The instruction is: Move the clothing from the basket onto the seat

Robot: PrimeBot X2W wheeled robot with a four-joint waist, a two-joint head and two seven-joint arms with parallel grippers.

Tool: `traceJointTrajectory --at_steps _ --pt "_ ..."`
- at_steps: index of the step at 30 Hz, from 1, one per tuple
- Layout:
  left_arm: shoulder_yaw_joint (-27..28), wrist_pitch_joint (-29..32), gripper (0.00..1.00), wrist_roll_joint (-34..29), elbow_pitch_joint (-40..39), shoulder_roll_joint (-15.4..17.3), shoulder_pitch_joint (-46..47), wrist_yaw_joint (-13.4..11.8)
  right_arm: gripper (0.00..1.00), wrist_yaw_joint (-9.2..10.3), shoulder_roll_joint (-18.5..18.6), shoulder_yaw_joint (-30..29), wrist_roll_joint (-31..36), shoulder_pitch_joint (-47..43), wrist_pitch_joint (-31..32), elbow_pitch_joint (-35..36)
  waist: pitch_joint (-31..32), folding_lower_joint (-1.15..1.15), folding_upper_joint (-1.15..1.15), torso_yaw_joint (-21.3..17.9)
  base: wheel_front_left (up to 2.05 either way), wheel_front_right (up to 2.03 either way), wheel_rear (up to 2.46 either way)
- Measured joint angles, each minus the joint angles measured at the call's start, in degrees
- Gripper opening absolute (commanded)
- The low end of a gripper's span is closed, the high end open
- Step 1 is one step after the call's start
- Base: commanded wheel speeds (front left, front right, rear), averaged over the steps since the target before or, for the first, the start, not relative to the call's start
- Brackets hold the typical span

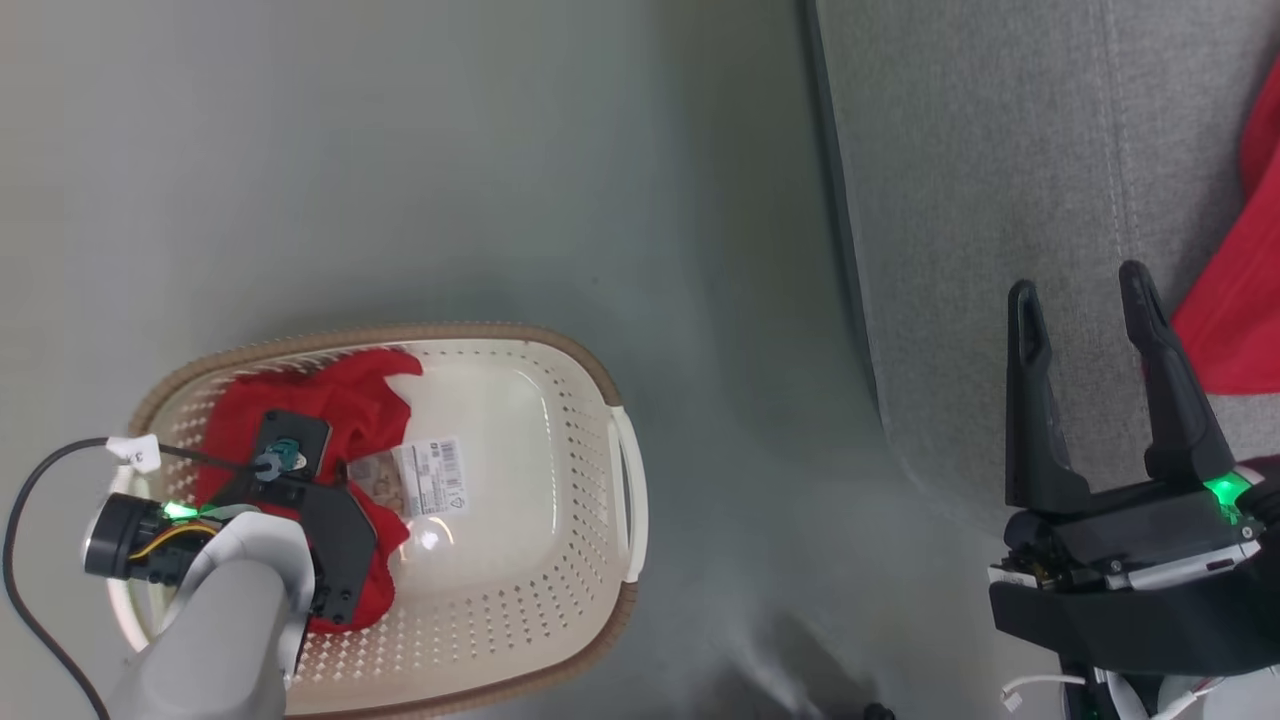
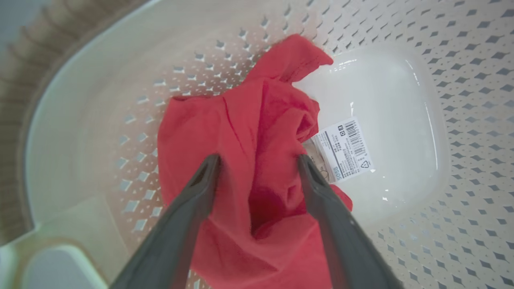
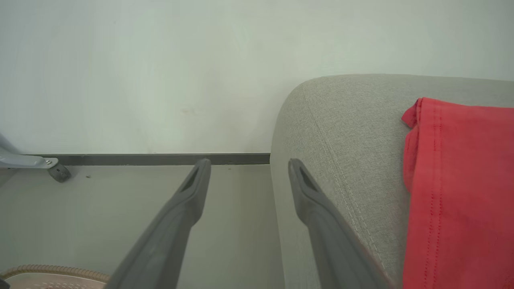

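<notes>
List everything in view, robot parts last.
floor: one, pale grey, under everything
seat: one, grey, right side of the head view
basket: one, cream with brown rim, on the floor, left of seat
garment in basket: one, red, crumpled at its left end
label: one, white with barcode, on basket bottom
garment on seat: one, red, far right
skirting: one, dark, along floor edge
left gripper: one, dark, open, over garment in basket
right gripper: one, dark, open, over seat
</notes>
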State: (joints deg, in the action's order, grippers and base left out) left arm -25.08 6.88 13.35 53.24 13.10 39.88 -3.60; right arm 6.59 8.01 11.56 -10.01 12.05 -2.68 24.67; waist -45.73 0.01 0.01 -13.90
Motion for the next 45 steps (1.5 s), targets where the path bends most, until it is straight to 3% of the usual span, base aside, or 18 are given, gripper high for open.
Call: traceJointTrajectory --at_steps 10,11,12,13,14,15,23,34,45 --pt "-2.2 2.0 1.00 -1.7 5.0 -0.5 3.0 0.0 1.00 0.02 -0.5 0.0 0.1 1.4 -1.8 -1.3 -4.1 -0.01 0.00 -2.1 0.00 0.00 0.00" --pt "-2.4 2.5 0.93 -2.4 5.6 -0.5 3.4 0.0 1.00 0.02 -0.5 0.1 0.1 1.4 -1.8 -1.4 -4.3 -0.01 0.00 -2.2 0.00 0.00 0.00" --pt "-2.5 2.7 0.76 -2.6 6.0 -0.5 3.6 0.0 1.00 0.02 -0.6 0.1 0.1 1.4 -2.0 -1.5 -4.5 -0.01 0.00 -2.2 0.00 0.00 0.00" --pt "-2.7 3.0 0.42 -2.7 6.6 -0.6 3.7 0.0 1.00 0.02 -0.6 0.1 0.3 1.4 -2.0 -1.7 -4.6 -0.01 0.00 -2.3 0.00 0.00 0.00" --pt "-2.9 3.2 0.16 -2.9 7.3 -0.7 3.7 -0.1 1.00 0.02 -0.7 0.1 0.4 1.4 -2.2 -1.8 -4.7 -0.01 0.00 -2.4 0.00 0.00 0.00" --pt "-3.0 3.2 0.00 -2.9 7.7 -0.9 3.7 -0.2 1.00 0.02 -0.7 0.1 0.4 1.5 -2.5 -1.9 -4.8 -0.01 0.00 -2.4 0.00 0.00 0.00" --pt "-3.5 3.5 0.00 -3.3 10.2 -1.3 4.8 -0.5 1.00 0.02 -0.8 0.2 0.4 1.5 -3.0 -2.7 -5.1 -0.01 -0.01 -2.4 0.00 0.00 0.00" --pt "-1.7 -1.7 0.00 -1.7 11.4 -5.4 4.8 -0.3 1.00 0.02 -0.7 -0.7 1.0 3.0 -4.2 -6.3 -2.5 -0.01 -0.01 -0.9 0.00 0.00 0.00" --pt "0.5 -9.0 0.00 1.9 11.7 -8.0 3.9 2.3 1.00 -0.09 0.5 -2.2 1.0 3.8 -5.0 -10.2 3.1 -0.01 -0.01 2.1 0.00 0.00 0.00"
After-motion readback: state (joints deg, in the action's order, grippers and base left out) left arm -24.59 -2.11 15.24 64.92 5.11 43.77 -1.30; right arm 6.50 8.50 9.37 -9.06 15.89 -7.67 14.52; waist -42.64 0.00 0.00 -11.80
